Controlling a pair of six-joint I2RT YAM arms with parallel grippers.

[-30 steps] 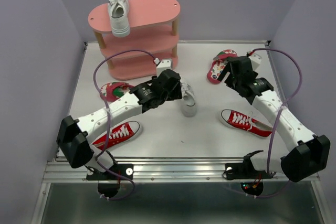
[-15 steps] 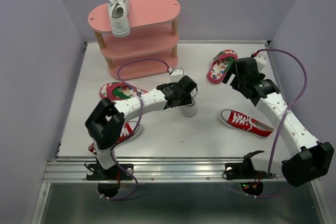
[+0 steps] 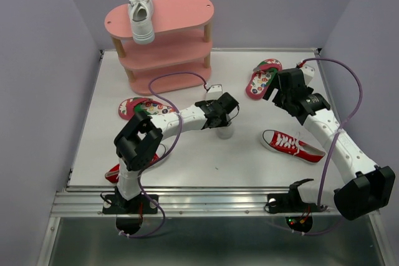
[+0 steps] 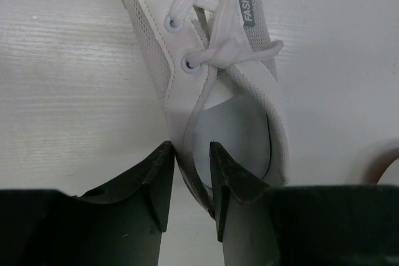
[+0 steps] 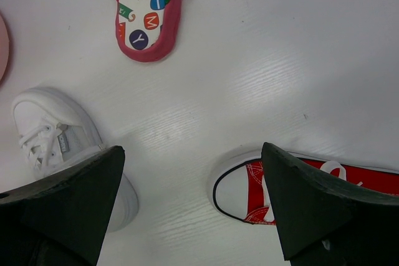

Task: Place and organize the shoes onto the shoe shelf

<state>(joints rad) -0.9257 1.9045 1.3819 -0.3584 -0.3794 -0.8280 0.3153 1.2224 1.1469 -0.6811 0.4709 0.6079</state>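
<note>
One white sneaker (image 3: 225, 131) stands on the table mid-way, toe pointing away in the left wrist view (image 4: 212, 60). My left gripper (image 3: 222, 119) (image 4: 190, 154) is closing on its side wall near the heel, one finger outside and one inside the opening. The other white sneaker (image 3: 141, 15) lies on the top board of the pink shoe shelf (image 3: 184, 12). My right gripper (image 3: 278, 91) (image 5: 193, 154) hangs open above the table between a red flip-flop (image 3: 262, 79) (image 5: 146, 10) and a red canvas sneaker (image 3: 292, 144) (image 5: 246, 191), holding nothing.
A second flip-flop (image 3: 133, 108) lies left of centre. Another red sneaker (image 3: 113, 172) shows only partly behind the left arm's elbow. Purple walls close in the table on three sides. The left arm's cable loops over the area in front of the shelf.
The left arm reached down; its jaws narrowed onto the white sneaker's side wall. The right gripper drew back slightly from the flip-flop and opened wider.
</note>
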